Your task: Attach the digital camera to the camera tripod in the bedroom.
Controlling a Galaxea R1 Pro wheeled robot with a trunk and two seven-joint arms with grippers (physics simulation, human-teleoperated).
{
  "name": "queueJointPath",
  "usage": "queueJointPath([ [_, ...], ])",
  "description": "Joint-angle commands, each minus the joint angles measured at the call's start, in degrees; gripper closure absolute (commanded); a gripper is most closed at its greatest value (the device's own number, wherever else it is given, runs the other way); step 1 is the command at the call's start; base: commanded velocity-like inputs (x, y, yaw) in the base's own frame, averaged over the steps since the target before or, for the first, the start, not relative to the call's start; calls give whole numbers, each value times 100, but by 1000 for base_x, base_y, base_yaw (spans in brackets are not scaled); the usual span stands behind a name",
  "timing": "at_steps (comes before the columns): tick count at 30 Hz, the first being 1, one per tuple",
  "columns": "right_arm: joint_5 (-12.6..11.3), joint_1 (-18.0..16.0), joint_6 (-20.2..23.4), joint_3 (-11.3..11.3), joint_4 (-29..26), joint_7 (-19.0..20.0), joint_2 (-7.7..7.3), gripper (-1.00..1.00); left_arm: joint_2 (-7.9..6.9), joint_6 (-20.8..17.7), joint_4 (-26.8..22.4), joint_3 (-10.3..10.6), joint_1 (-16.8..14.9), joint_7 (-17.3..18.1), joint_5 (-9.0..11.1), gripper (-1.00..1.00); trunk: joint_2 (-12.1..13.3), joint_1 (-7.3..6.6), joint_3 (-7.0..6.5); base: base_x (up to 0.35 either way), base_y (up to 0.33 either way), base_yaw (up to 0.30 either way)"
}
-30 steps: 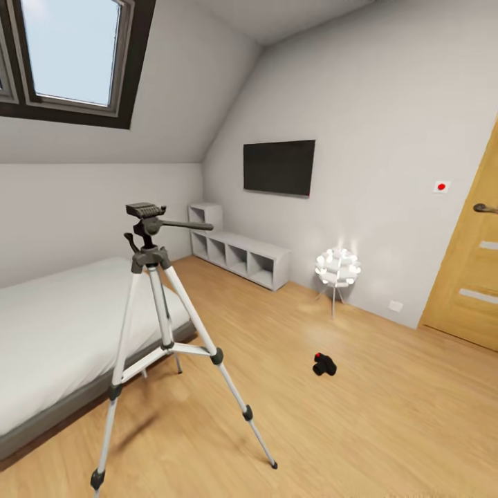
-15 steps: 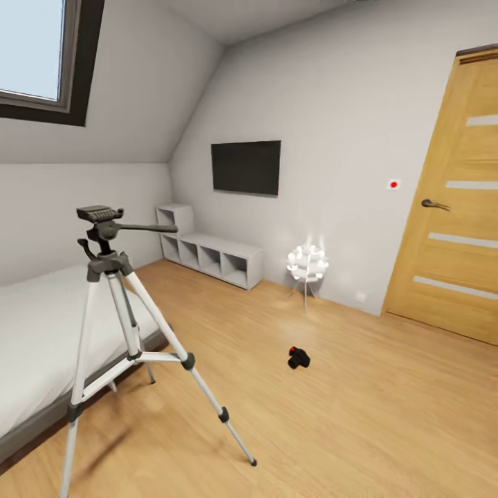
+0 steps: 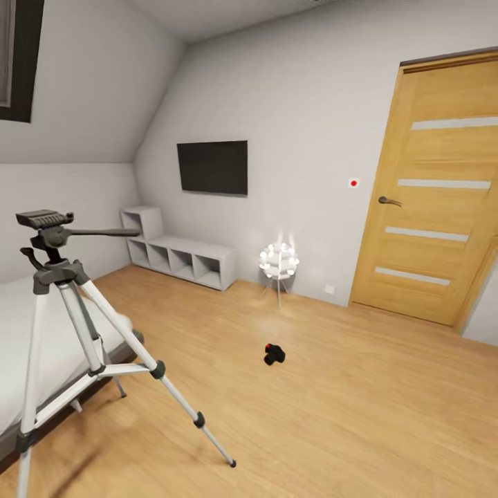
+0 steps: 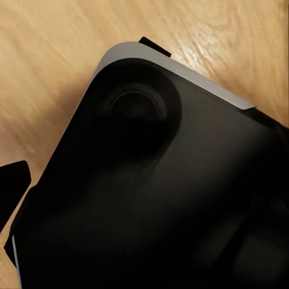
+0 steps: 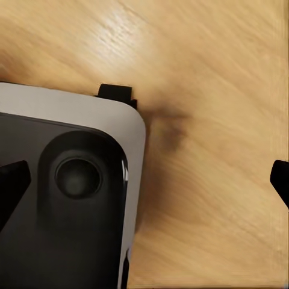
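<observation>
Plainly, one digital camera (image 3: 274, 354) lies apart from one camera tripod (image 3: 69, 325); tool states cannot be told.

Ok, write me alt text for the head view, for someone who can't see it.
A small black digital camera with a red button lies on the wood floor of an attic bedroom, apart from a tall silver-legged camera tripod standing by the bed at left. Behind are white cube shelves, a wall-mounted TV, a lit floor lamp and a wooden door.

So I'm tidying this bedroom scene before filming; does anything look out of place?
Yes: the digital camera lies on the bare wood floor mid-room, apart from the camera tripod, whose head is empty. Nothing looks spilled or damaged.
</observation>
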State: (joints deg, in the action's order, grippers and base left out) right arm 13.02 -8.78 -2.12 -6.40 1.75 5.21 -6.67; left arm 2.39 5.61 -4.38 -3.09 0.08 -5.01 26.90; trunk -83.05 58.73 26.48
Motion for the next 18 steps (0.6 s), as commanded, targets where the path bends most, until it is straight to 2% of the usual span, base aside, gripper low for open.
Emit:
queueJointPath([
  [1, 50, -9, -23, -50, 18, 11, -4, -100, 4, 12, -6, -31, 1, -17, -16, -100, -3, 0, 4, 0, 0, -281],
  [18, 44, -9, -16, -71, 16, 10, -42, -100, 10, -3, -25, -50, 1, 11, -12, -100, -3, 0, -35, 0, 0, -282],
])
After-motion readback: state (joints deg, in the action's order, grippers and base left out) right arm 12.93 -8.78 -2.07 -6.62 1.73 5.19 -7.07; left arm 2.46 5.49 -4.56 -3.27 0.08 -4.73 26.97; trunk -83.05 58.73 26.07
